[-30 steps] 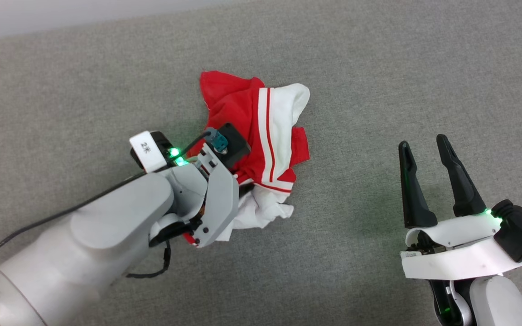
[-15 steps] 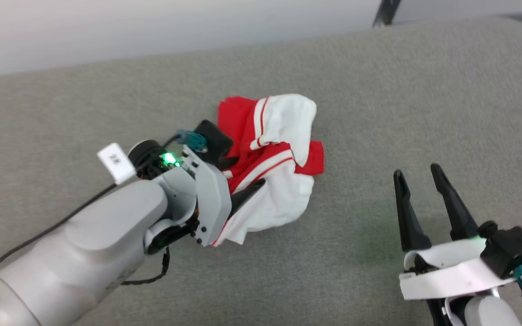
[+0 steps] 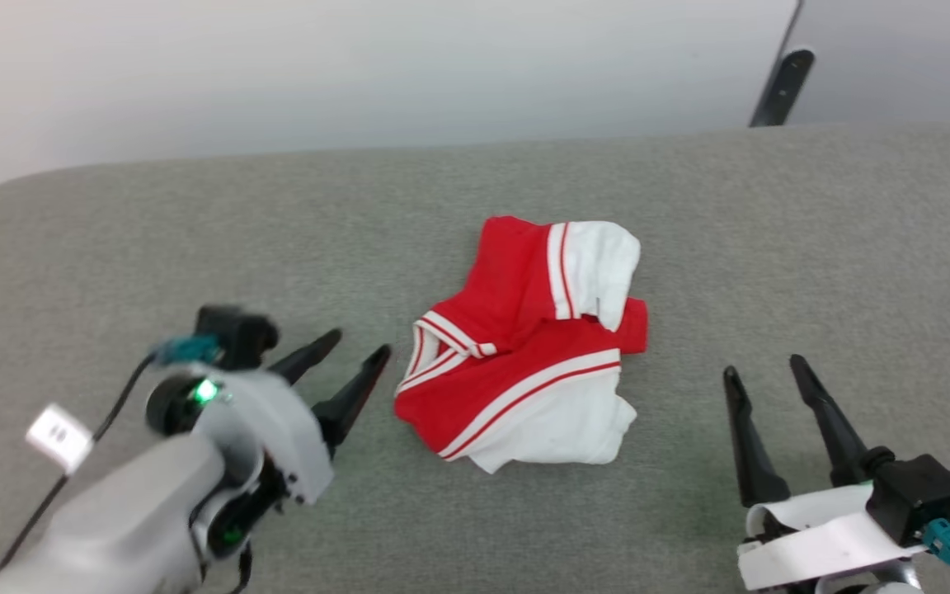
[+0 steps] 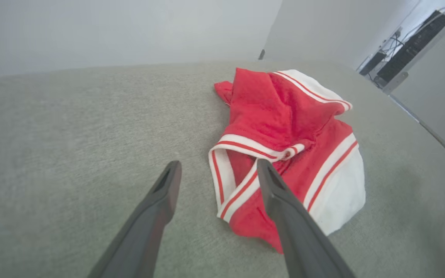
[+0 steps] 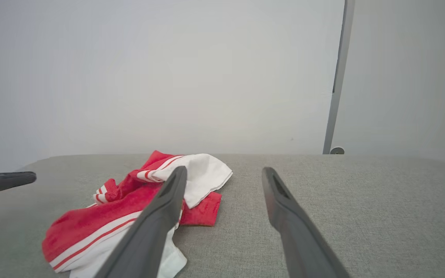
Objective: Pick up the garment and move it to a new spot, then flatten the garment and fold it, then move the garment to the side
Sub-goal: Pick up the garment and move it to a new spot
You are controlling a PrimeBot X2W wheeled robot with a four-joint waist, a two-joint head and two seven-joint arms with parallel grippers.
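Fingers point(image 3: 353, 391) on the left gripper point(image 3: 359, 342) are spread apart with nothing between them, just grey cloth under the gap. That arm comes in low from the lower left, wrist angled so the dark tapered prongs point up and to the right at the garment point(image 3: 524, 363), tips just beside its striped collar edge but with a sliver of surface showing in between in the head view. There's a green light point(image 3: 204, 390) glowing on the wrist and a little white tag point(image 3: 60, 436) hanging off the cable. The right gripper point(image 3: 764, 365) sits at the lower right, its fingers point(image 5: 157, 216) parted about the same amount, holding nothing, pointing straight up the head view and well clear of the shirt. The garment lies in a crumpled heap roughly in the middle of the padded surface point(image 3: 195, 231), between the two grippers and nearer the left one. It's soft red knit, a bit fuzzy-looking up close, with white sleeve panels bunched at the top right and bottom, and red-white ribbed trim curling around the neckline. The surface is a grey woven fabric with rounded edges, and a plain pale wall point(image 3: 359, 66) is behind it, with a thin dark post point(image 3: 778, 82) at the top right.
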